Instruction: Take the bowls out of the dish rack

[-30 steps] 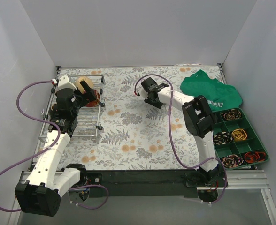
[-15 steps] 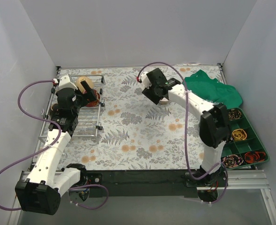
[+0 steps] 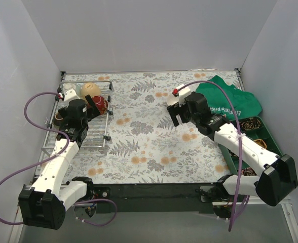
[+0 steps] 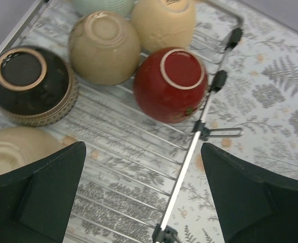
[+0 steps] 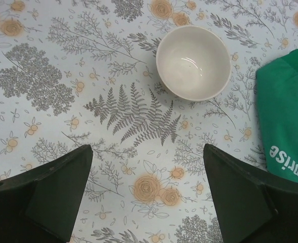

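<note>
In the left wrist view several bowls sit upside down on the wire dish rack: a red one, a tan one, a cream one, a dark brown one, a beige one and a pale mint one. My left gripper hovers open over the rack's bare wires, short of the red bowl. A white bowl stands upright on the floral table, well ahead of my right gripper, which is open and empty. From above, the left gripper is over the rack and the right gripper is right of the table's middle.
A green cloth lies at the back right, its edge close to the white bowl. A green compartment tray with coiled items sits along the right side. Grey walls close in the left, back and right.
My right gripper opened fully and rose, leaving the white bowl standing on the table. The left arm shifted slightly over the rack, still open.
</note>
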Robot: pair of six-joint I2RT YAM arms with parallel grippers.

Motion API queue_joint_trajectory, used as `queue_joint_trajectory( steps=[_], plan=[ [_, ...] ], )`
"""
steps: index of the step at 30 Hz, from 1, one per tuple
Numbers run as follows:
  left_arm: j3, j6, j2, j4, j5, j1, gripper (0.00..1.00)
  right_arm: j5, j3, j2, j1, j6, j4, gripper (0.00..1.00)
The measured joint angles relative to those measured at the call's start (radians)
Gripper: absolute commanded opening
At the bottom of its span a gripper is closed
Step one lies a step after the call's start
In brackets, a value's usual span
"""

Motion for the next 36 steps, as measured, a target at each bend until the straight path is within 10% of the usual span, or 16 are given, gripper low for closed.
queue_joint_trajectory(
  steps=[15,36],
  plan=[
    [-0.010,-0.127,0.022,-0.264,-0.240,0.023,0.98,-0.096,-0.153,-0.077,0.000,0.023,0.167,0.99],
    [0.064,-0.085,0.272,-0.213,-0.136,0.090,0.98,-0.097,-0.196,-0.139,0.014,-0.007,0.217,0.98]
  ],
)
